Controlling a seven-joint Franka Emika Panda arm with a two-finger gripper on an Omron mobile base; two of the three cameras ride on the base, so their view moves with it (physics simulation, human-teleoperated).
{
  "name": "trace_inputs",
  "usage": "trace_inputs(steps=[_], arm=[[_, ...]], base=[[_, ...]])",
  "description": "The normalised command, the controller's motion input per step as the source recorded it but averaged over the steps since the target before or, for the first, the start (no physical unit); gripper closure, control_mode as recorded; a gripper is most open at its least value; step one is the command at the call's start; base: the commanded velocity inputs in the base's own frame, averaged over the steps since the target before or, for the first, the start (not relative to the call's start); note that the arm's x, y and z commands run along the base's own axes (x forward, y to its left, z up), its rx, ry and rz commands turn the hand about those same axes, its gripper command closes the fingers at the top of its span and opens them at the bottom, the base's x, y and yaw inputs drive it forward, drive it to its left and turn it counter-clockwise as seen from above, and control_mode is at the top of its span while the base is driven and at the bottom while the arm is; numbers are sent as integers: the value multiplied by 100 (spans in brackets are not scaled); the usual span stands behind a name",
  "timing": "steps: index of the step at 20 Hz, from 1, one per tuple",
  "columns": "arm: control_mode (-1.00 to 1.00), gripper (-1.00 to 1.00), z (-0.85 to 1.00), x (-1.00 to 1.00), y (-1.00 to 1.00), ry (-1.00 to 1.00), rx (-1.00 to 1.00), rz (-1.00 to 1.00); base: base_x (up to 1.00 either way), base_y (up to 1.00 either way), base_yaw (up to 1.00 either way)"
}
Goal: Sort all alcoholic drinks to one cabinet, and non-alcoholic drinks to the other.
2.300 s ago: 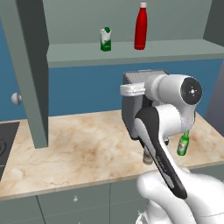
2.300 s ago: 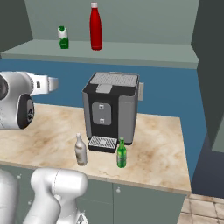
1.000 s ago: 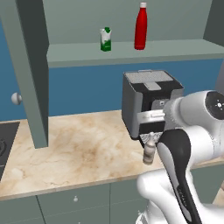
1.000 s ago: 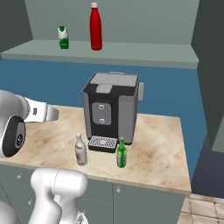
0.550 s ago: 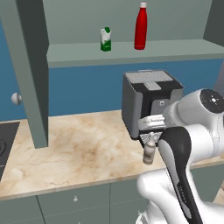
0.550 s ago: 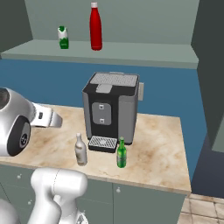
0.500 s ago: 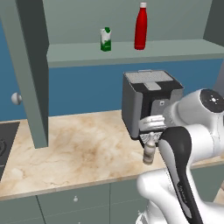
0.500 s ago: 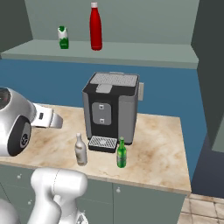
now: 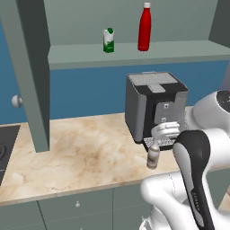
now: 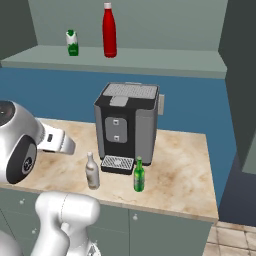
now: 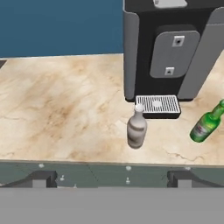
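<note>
Fingers (image 11: pixel 41 178) spread wide, holding nothing, above counter (image 11: pixel 65 113) front edge. Grey bottle (image 11: pixel 136 127) upright before coffee machine (image 11: pixel 170 48); green bottle (image 11: pixel 206 123) just right, near edge.

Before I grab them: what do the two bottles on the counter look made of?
Green bottle: probably glass, since it is glossy, see-through green with a pale label. Grey-beige bottle: unclear, perhaps frosted glass or ceramic, as it looks opaque and matte with a light cap.

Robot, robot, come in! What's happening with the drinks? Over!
Gripper open, empty, above the counter edge. Grey bottle and green bottle on the counter by the coffee machine. Red bottle and carton already shelved. Nothing blocking.
</note>
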Motion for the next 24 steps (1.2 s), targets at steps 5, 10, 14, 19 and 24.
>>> trace_inputs(steps=[5,10,14,19,24], arm=[[-100,-100,-14,-29,-30,0,-2,-2],[-100,-100,-13,-12,-28,0,-4,0],[-100,-100,-10,-6,-32,0,-4,0],[-100,-100,-10,-10,-38,0,-1,0],[-100,-100,-10,-8,-41,0,0,0]], base=[[0,0,0],[0,0,0],[0,0,0],[0,0,0],[0,0,0]])
